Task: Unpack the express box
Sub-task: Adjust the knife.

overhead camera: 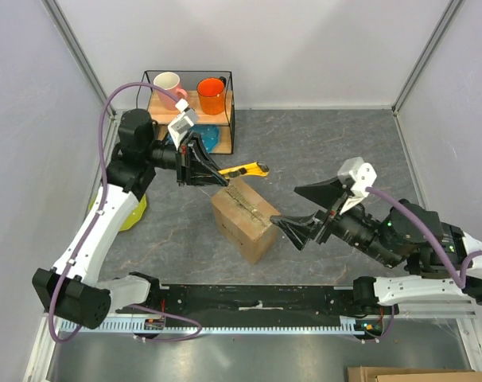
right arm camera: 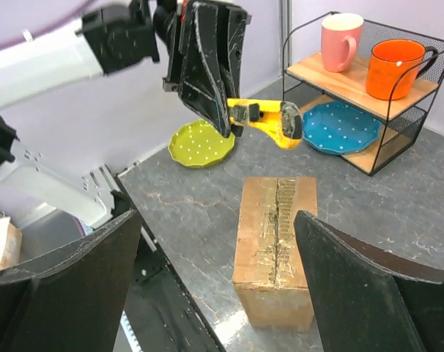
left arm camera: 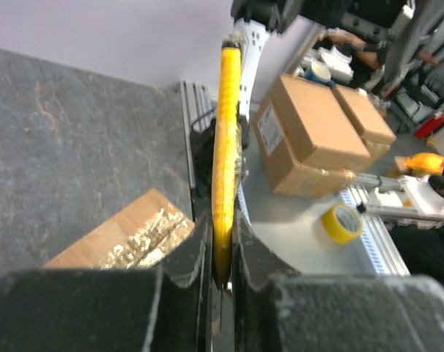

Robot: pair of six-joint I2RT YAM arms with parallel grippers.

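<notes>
The express box (overhead camera: 243, 217) is a brown carton on the grey tabletop, its top flaps shut under torn, shiny tape along the seam; it also shows in the right wrist view (right arm camera: 275, 246) and in the left wrist view (left arm camera: 127, 235). My left gripper (overhead camera: 203, 163) is shut on a yellow utility knife (overhead camera: 242, 169), held just above and behind the box's far end; the knife shows in the left wrist view (left arm camera: 225, 147) and the right wrist view (right arm camera: 269, 121). My right gripper (overhead camera: 309, 208) is open and empty, just right of the box, jaws spread wide.
A black wire shelf (overhead camera: 230, 111) at the back holds a pink mug (overhead camera: 168, 83), an orange mug (overhead camera: 211, 95) and a blue dotted plate (overhead camera: 211, 137). A yellow-green plate (overhead camera: 131, 213) lies at the left under my left arm. White walls enclose the table.
</notes>
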